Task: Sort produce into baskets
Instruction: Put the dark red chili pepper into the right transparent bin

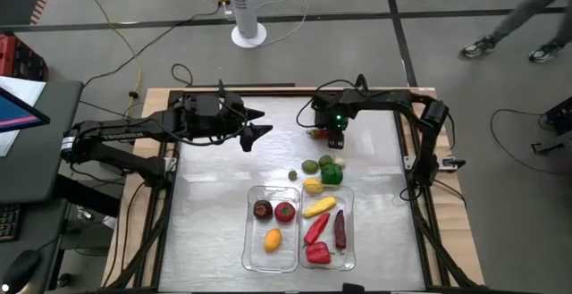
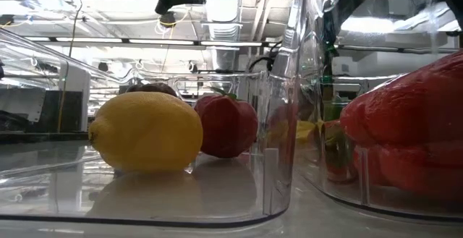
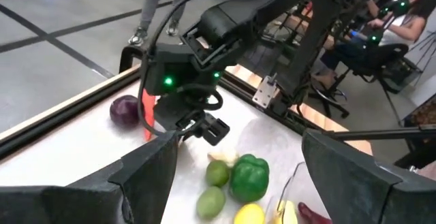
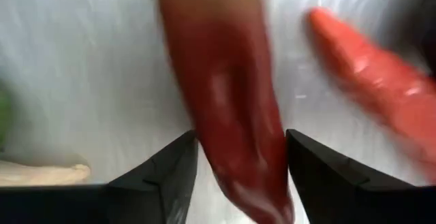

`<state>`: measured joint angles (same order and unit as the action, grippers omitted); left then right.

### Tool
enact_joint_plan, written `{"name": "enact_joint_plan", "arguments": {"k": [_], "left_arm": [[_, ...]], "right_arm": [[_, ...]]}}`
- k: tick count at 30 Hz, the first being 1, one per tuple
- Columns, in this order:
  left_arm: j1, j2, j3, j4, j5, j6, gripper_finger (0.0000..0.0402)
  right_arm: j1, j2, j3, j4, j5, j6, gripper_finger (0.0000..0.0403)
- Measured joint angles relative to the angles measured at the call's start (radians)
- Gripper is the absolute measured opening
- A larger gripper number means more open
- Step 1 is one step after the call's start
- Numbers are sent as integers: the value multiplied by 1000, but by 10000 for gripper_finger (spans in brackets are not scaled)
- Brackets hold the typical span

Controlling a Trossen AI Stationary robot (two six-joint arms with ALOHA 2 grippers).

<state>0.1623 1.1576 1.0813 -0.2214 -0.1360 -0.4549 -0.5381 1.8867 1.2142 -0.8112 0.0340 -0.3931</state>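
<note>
We can't see much of the right hand from above: its own wrist covers it at the far side of the worktop. Its wrist view settles things, with a red chilli between the two fingers, not yet pinched; an orange piece lies just beside it, blurred. From the left wrist view, a dark purple round one sits near that hand too.

We count two baskets side by side at the near edge. The left basket holds three pieces: dark, red, orange-yellow. The right basket holds four, and more we can't tell. Loose green and yellow pieces cluster just beyond them.

The left hand hovers slightly left of centre, fingers spread, grasping nothing.
</note>
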Motion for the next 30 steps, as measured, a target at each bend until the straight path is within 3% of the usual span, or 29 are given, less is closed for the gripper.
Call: {"name": "enact_joint_plan", "arguments": {"k": [11,18,24,30], "left_arm": [[1,0,0,0,-58,13,300],[6,0,0,2,-78,24,300],[34,0,0,5,-115,34,300],[97,5,0,13,-191,80,300]], "right_arm": [[8,-11,-36,-5,-6,34,109],[41,-142,-40,-62,-63,79,110],[102,-377,-39,-151,-282,70,132],[233,-570,-38,-259,-385,64,126]]}}
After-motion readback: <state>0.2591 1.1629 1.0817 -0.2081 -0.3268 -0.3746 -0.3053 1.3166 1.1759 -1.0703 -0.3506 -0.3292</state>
